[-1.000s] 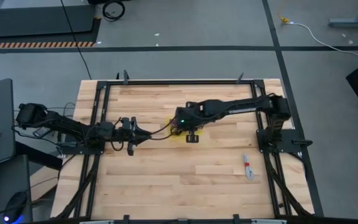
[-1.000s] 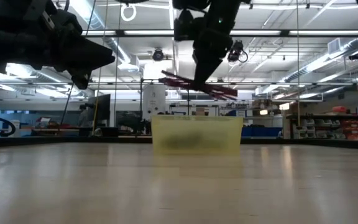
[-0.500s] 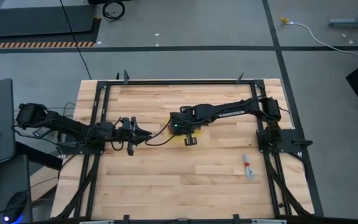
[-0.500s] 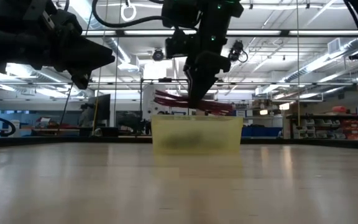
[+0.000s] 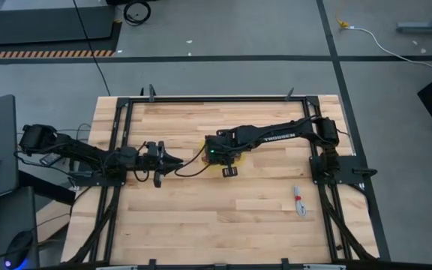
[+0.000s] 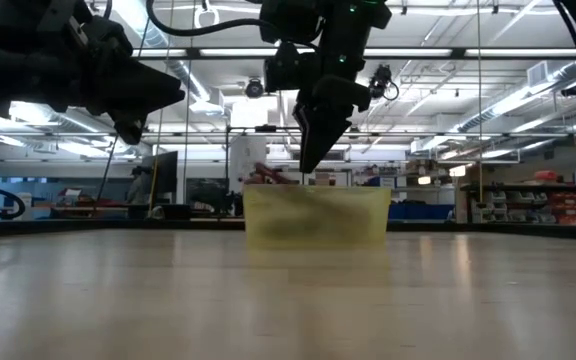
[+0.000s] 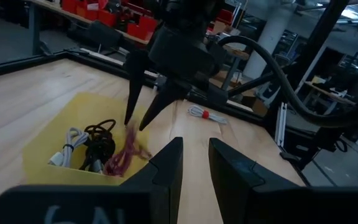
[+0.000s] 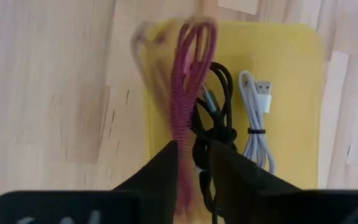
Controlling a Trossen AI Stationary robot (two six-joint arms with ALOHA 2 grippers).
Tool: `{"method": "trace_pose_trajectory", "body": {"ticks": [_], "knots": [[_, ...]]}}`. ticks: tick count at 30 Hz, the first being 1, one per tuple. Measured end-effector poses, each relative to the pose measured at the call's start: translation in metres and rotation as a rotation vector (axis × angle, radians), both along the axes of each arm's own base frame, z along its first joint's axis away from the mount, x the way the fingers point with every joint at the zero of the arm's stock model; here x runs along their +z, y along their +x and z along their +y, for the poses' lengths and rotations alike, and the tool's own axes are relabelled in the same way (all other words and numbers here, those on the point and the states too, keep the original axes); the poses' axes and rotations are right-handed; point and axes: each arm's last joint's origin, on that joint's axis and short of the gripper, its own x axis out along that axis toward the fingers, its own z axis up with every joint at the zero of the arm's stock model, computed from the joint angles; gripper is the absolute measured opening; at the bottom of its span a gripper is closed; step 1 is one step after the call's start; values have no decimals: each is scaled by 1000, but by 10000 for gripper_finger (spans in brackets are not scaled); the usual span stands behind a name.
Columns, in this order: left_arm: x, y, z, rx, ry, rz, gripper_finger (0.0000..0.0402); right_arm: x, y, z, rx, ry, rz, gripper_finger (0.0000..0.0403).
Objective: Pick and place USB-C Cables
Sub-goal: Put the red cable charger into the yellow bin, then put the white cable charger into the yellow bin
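From above we see only the right gripper (image 5: 217,159) reaching over a small yellow tray (image 5: 226,166) near the middle of the wooden worktop (image 5: 201,217), its contents covered by the arm. The right wrist view opens the tray up: a dark red cable (image 8: 187,93) lies blurred along the tray's wall, a black cable (image 8: 215,118) coiled just beside it and touching, and a grey-silver cable (image 8: 255,118) with a metal plug lies apart on the bare yellow floor. The right fingers (image 8: 166,168) stand slightly spread, with nothing pinched between them; the red coil shows below and between them.

The left wrist view gives the side angle: the right gripper's two pointed fingers (image 7: 160,102) splay above the tray (image 7: 55,134), tips at the blurred top of the red cable (image 7: 124,155). The left gripper (image 7: 194,168) waits beside the tray, its fingers a little apart and empty.

The white cable with a red band (image 5: 299,202) lies alone on the worktop toward the right arm's base, well apart from the tray, with bare planks all around it. At worktop level the tray (image 6: 315,216) reads as translucent yellow plastic with straight walls.
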Motion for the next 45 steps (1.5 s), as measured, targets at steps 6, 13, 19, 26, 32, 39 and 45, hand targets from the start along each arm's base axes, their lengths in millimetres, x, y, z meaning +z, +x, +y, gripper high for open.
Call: {"method": "trace_pose_trajectory", "body": {"ticks": [6, 13, 19, 26, 32, 39, 45], "knots": [[-1, 0, 0, -7, -4, 6, 85, 0, 0, 0, -6, 2, 1, 133], [-2, 0, 0, -7, -2, 23, 85, 4, -15, -2, -45, -111, 118, 137], [-2, 0, 0, -7, -2, 24, 85, 32, -47, -2, -236, -84, 191, 138], [-2, 0, -1, -13, -26, 23, 85, 53, -77, 16, -524, 68, 284, 137], [-4, -1, -6, -41, -26, 44, 85, 65, -96, 47, -660, -21, 274, 135], [-4, -1, -8, -51, -18, 43, 85, 73, -108, 67, -911, 27, 209, 135], [-4, -1, -8, -51, -14, 44, 85, 74, -112, 84, -962, 72, 214, 135]]}}
